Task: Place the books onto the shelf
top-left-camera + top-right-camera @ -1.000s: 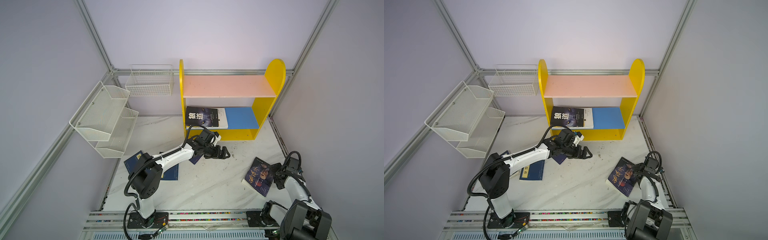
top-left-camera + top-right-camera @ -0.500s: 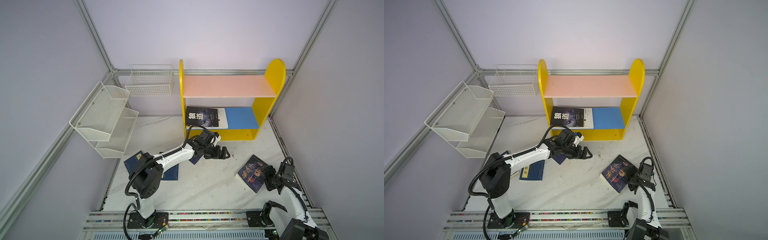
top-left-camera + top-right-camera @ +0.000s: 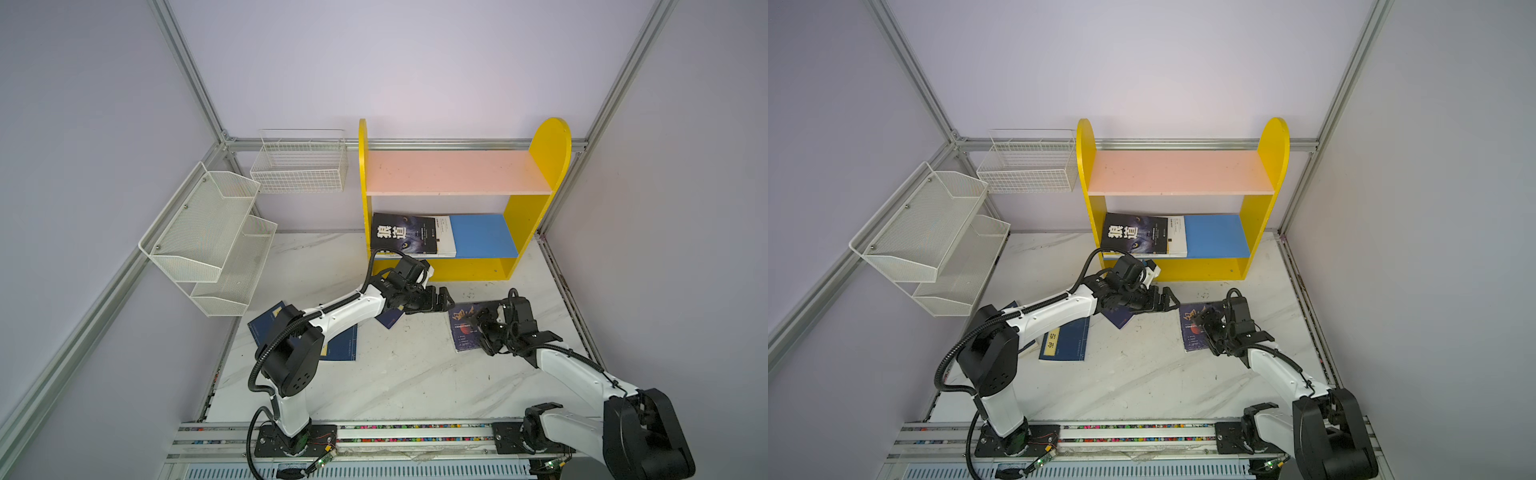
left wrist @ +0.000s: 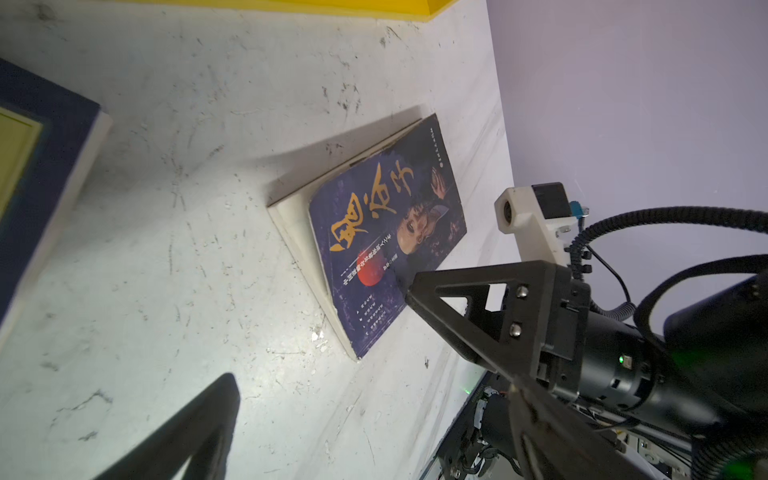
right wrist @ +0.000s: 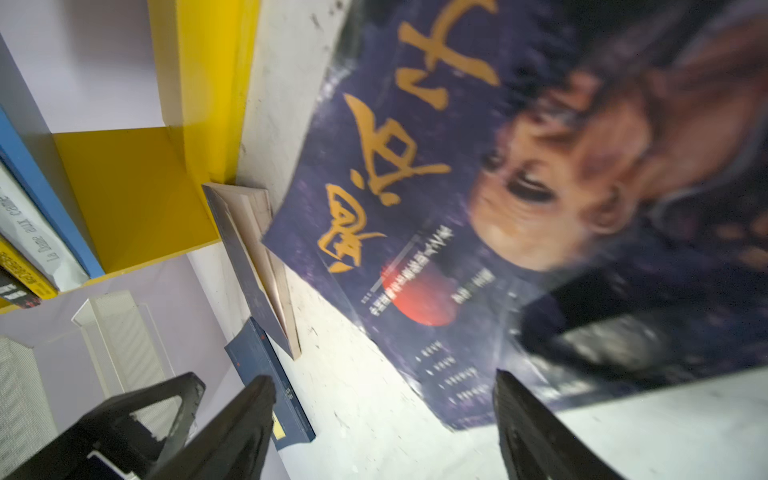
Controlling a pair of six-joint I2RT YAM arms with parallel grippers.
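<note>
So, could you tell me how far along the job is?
Done: a few books lie on the shelf's blue board. In hand: the open right gripper is at the purple book, flat on the table. Left: that book plus navy books near the open left gripper.

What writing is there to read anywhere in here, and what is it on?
"狼道": white characters on the dark book lying on the shelf.
"鬼谷子": gold brush characters on the dark illustrated book on the table.
"La Dame aux cam": white book spine on the shelf, rest cut off.
Too small or blurred: the illustrated cover's small print; the yellow label on the navy book.
</note>
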